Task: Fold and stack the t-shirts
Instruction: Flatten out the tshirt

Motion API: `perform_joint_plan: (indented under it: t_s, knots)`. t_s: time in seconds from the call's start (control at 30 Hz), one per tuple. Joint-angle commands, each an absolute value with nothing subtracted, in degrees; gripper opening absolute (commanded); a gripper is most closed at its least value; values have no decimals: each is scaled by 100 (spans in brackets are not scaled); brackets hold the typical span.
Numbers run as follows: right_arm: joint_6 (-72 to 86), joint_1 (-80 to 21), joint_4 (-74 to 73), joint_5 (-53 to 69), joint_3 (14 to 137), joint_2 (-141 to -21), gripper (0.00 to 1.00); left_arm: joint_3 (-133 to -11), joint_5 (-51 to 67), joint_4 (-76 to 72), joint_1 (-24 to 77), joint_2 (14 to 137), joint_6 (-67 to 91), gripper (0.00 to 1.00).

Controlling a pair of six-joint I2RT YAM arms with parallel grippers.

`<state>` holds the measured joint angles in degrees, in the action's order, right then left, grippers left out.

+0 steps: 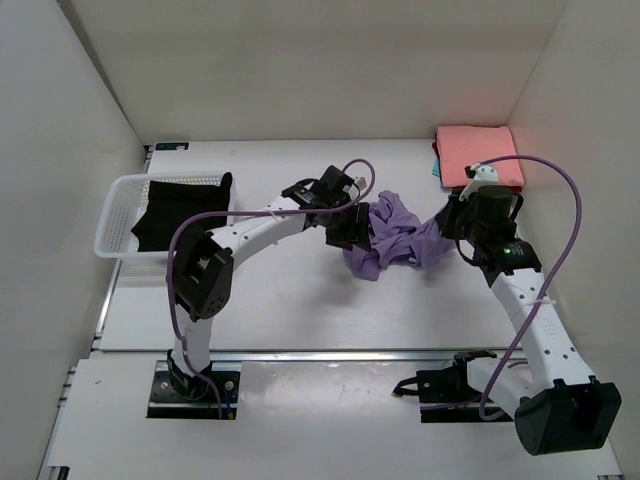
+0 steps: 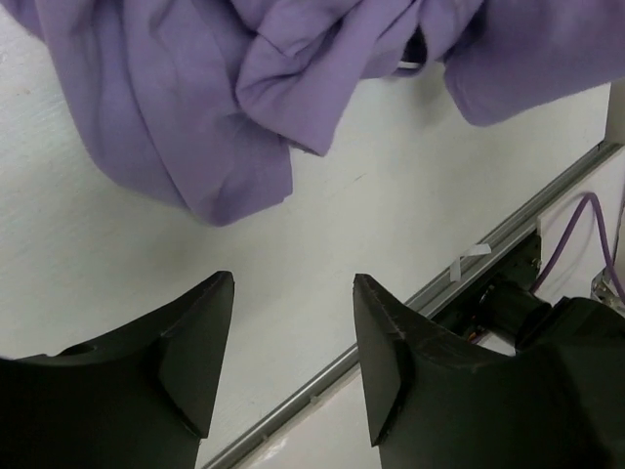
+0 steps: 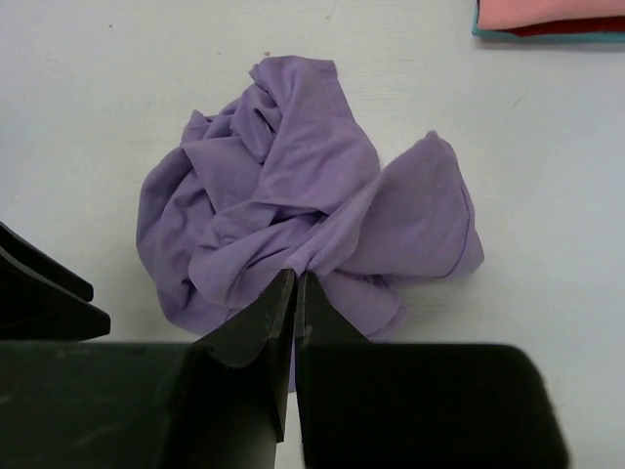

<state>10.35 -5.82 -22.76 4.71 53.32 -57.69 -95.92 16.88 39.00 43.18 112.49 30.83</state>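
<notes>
Centre of the top view: the lilac shirt lies crumpled on the table, with no edge laid flat. The right gripper is closed tight on a gathered fold at the shirt's right side. The left gripper has its jaws parted with nothing between them, just beside the shirt's left lobe.

Our judgement: we take a hem or shoulder seam with the left, not a mid-bunch fold, then draw the arms apart to spread the cloth.

Mid-left: the black shirt sits in the white basket. Upper right: the salmon-pink shirt is folded.
</notes>
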Motion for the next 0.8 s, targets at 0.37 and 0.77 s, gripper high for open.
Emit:
perform_joint_plan:
  t_s: [0.37,0.77]
  knots:
    - [1143,-167,-2109,756,4940,-5476,0,-8964,1468,2013,4386,11583,4692,70]
    - [1151,-70,-2144,905,4737,-5414,0,-9861,1565,1802,4535,12586,5352,17]
